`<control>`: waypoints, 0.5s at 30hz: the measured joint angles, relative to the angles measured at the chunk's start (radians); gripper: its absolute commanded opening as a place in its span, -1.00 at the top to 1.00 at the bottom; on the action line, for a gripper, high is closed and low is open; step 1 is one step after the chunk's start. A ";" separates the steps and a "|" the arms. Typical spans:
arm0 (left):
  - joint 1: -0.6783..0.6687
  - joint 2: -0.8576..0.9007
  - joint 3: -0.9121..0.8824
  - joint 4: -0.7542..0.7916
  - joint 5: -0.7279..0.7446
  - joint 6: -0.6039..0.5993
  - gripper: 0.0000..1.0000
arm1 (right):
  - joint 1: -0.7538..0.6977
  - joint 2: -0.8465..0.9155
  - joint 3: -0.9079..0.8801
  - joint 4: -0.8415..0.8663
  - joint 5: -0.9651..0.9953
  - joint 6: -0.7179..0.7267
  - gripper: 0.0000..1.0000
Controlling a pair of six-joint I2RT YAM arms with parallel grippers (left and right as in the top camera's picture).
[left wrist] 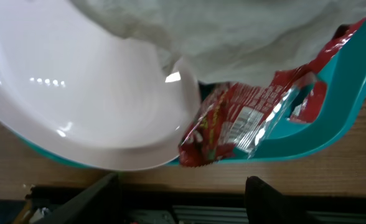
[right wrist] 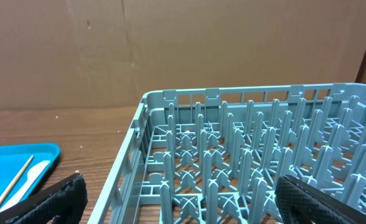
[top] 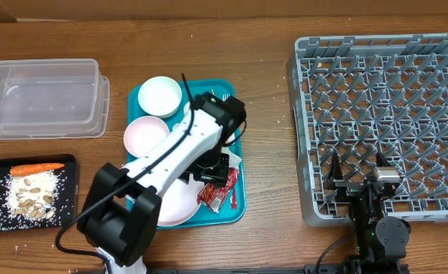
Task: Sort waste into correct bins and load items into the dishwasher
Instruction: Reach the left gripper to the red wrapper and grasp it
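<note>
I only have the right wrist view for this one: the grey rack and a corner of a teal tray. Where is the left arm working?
Observer: The left tool hangs over the end of the teal tray nearest the robot, right by the red wrapper.
Operator: Is it holding anything?
Observer: No. Its fingers stand apart with nothing between them.
Operator: Is any waste in the bins?
Observer: The carrot and the food scraps lie in the black tray. The clear tub holds nothing I can see.
</note>
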 measured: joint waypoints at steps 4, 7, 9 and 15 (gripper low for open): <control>-0.041 0.000 -0.071 0.076 0.003 0.000 -0.34 | 0.000 0.000 0.000 0.000 0.000 0.000 -1.00; -0.058 0.000 -0.128 0.121 0.005 0.000 -0.37 | 0.000 0.000 0.000 0.000 0.000 0.000 -1.00; -0.060 0.000 -0.147 0.144 0.005 0.000 -0.38 | 0.000 0.000 0.000 -0.001 0.000 0.000 -1.00; -0.044 0.000 -0.154 0.160 0.003 0.001 -0.24 | 0.000 0.000 0.000 0.000 0.000 0.001 -1.00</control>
